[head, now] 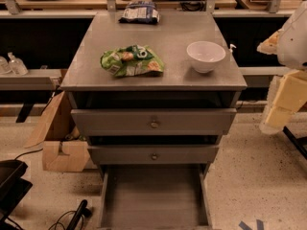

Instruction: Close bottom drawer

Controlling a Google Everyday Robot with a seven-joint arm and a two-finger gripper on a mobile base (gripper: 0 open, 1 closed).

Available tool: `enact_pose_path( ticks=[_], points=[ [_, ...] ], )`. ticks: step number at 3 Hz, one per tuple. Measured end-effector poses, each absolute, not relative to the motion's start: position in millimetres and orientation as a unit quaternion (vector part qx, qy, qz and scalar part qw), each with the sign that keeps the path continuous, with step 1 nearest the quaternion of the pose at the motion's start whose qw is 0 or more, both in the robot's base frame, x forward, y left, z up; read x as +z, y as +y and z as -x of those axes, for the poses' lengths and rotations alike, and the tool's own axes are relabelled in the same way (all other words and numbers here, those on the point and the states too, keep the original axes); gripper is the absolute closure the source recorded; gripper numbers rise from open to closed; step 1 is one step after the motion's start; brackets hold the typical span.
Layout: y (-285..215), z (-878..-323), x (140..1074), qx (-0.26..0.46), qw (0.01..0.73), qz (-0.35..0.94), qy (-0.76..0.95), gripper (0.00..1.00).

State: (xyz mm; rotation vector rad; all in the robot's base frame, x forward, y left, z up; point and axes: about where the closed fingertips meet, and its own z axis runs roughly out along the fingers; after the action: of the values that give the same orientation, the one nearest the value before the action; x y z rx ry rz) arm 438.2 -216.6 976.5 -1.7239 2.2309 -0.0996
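The grey metal cabinet point(153, 78) stands in the middle of the camera view. The bottom drawer point(153, 195) is pulled far out toward me. Its long flat tray is bare, and its front panel is cut off by the lower edge of the view. Above it are the mid-width drawer front point(153, 154) and the widest drawer front with the brass knob point(153, 122), both slightly ajar. My arm hangs at the right edge, and my gripper point(276, 119) is at its lower end, right of the cabinet and apart from every drawer.
On the cabinet top lie a green snack bag point(132, 61), a white bowl point(206, 55) and a dark snack bag point(139, 12) at the back. A cardboard box point(64, 155) stands on the floor at the left. A black object point(12, 181) and cables lie at the bottom left.
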Motion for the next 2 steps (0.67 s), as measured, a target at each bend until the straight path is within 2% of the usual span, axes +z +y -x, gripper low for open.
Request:
enact_pose_path(
  ticks=[2],
  points=[
    [-217, -440, 958, -0.031, 0.171, 0.595, 0.785, 0.0]
  ],
)
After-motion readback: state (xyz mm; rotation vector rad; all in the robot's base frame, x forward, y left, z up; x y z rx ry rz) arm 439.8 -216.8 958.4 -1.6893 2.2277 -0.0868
